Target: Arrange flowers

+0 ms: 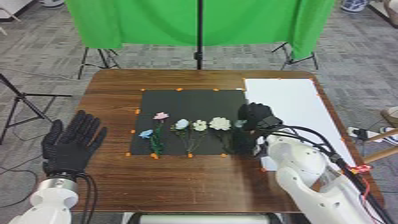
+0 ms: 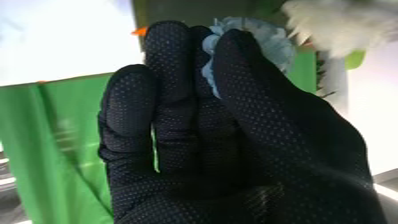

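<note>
Landmark: black mat (image 1: 195,103) on the brown tabletop (image 1: 112,107).

Head view: right hand (image 1: 258,116) at the mat's right edge, between it and the white sheet (image 1: 280,95) to the mat's right. Left hand (image 1: 71,147) well to the left of the mat, fingers straight and slightly apart, nothing held. On the mat, left to right: blue flower (image 1: 147,134), pink flower (image 1: 161,115) a little farther up, blue-white flower (image 1: 181,124), small cream flower (image 1: 200,125), large white flower (image 1: 220,123). Stems run toward the mat's near edge. Orange markers (image 1: 179,89) around the mat; green cloth (image 1: 133,22) beyond its far side.

Right wrist view: right hand (image 2: 200,190) clamped on the pale blue flower (image 2: 266,42), thumb against fingers, petals between them and spreading past the thumb. Large white flower near the thumb side, apart from the hand, blurred; green leaf (image 2: 355,59) just beside it.
</note>
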Robot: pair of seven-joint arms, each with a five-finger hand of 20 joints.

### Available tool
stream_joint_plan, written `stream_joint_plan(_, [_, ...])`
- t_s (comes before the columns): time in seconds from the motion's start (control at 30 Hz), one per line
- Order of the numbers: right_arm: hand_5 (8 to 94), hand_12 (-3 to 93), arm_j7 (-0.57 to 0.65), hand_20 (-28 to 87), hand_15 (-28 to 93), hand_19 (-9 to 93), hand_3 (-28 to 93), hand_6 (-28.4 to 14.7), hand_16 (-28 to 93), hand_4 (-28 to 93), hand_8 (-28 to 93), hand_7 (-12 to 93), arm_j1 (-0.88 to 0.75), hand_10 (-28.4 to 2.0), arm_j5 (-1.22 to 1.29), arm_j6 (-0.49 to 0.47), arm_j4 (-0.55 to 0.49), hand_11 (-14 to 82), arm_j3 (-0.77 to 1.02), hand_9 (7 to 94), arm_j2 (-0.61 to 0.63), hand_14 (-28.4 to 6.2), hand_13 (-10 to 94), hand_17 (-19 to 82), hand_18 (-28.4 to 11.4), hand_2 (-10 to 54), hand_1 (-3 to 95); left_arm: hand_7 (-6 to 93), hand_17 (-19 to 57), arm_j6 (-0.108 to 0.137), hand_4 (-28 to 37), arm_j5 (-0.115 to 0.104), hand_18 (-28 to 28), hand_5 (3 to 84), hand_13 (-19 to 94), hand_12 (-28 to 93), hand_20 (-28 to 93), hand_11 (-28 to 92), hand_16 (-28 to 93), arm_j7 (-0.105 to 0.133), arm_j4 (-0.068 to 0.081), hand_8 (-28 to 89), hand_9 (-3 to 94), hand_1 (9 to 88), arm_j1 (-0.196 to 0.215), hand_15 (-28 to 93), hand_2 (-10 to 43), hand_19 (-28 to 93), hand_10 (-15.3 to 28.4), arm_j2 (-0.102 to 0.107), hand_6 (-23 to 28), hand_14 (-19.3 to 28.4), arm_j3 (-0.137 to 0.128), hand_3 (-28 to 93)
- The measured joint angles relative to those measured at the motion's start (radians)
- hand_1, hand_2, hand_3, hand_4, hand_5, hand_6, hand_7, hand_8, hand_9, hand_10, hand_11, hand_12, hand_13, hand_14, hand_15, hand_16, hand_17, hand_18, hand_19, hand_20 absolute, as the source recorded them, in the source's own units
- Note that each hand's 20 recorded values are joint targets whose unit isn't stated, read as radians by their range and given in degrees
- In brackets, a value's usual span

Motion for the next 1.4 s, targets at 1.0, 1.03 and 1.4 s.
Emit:
stream_joint_plan(1.0, [40.2, 14.2, 0.028, 31, 51, 86, 77, -10.5, 17, -28, -9, 10, -0.101, -20.9, 0.021, -0.148, -0.117, 11.6, 0.067, 41.5, 0.012, -15.1, 52, 34, -22.3, -9.5, 44.8, 18.6, -3.3, 0.002, -26.7, -0.015, 14.0, 47.1, 27, 14, 16, 24, -3, 0.014, 0.004, -9, 38.9, 28.2, -0.001, 40, 13.0, 30, 14.5, 0.004, 8.6, 14.4, -0.010, 76])
stream_joint_plan(1.03, [39.6, 14.2, 0.031, 31, 51, 86, 77, -10.7, 17, -28, -9, 10, -0.104, -21.5, 0.026, -0.161, -0.122, 11.6, 0.074, 40.6, 0.011, -15.6, 51, 34, -22.5, -9.5, 43.7, 18.6, -3.3, 0.003, -26.8, -0.017, 14.0, 47.0, 27, 14, 16, 24, -3, 0.015, 0.004, -9, 38.9, 28.1, -0.001, 40, 13.0, 30, 14.5, 0.004, 8.6, 14.4, -0.010, 76])
stream_joint_plan(1.4, [36.4, 14.5, 0.153, 24, 42, 71, 75, -9.7, 13, -25, -8, 10, -0.198, -21.9, 0.392, -0.155, -0.283, 10.4, 0.247, 36.9, 0.008, -18.0, 42, 26, -20.7, 1.2, 28.9, 13.2, -2.9, -0.011, -28.2, 0.023, 12.9, 45.5, 26, 12, 14, 18, -5, -0.007, 0.021, -9, 38.2, 25.9, -0.015, 28, 13.6, 26, 13.5, 0.006, 8.0, 12.2, -0.031, 73])
